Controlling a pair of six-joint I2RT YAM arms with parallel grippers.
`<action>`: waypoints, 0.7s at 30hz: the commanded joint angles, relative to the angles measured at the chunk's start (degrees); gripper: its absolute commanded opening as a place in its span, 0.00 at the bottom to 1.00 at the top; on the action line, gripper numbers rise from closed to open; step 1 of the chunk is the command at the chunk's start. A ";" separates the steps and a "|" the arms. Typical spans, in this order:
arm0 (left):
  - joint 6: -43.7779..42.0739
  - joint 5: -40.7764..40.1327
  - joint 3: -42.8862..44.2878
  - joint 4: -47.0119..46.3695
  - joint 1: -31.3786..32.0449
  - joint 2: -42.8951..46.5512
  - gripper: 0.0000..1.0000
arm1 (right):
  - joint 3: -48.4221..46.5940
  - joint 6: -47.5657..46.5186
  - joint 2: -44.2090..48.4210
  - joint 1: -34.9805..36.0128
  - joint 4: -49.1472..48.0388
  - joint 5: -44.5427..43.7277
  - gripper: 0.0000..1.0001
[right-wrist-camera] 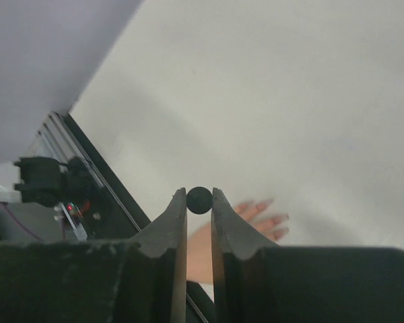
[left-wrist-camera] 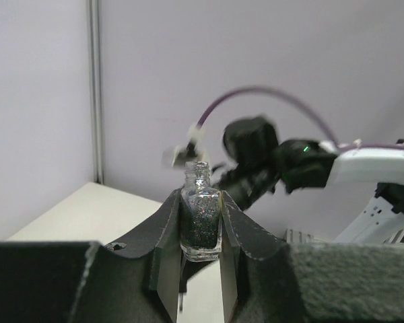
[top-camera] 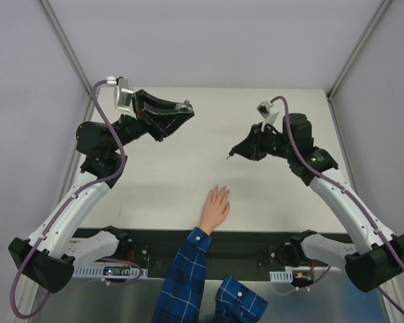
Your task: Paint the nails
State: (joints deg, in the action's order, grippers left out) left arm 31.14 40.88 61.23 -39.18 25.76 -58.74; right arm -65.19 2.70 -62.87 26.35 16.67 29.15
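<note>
I'm gripping glitter bottle (left-wrist-camera: 200,230) in left claw (left-wrist-camera: 200,202), black cap (right-wrist-camera: 199,201) in right claw (right-wrist-camera: 199,195); hand (top-camera: 215,206) lying mid-frame on bench (top-camera: 182,168).

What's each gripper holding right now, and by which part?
The left gripper clamps the uncapped glitter bottle by its body's sides. The right gripper pinches what looks like the black brush cap by its sides, at the fingertips.

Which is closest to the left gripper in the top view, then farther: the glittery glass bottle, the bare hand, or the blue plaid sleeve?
1. Glittery glass bottle: held in the left gripper.
2. Bare hand: mid-table.
3. Blue plaid sleeve: near edge.
</note>
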 commanded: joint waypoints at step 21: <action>14.30 4.64 5.30 -20.15 -4.31 -8.84 0.00 | 17.81 -6.30 -11.92 5.12 -7.26 -8.93 0.00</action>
State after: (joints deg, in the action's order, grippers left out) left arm 44.42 43.68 63.33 -55.40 22.37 -66.83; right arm -48.49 -2.02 -74.06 31.24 11.05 23.77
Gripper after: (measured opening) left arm 0.216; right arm 0.159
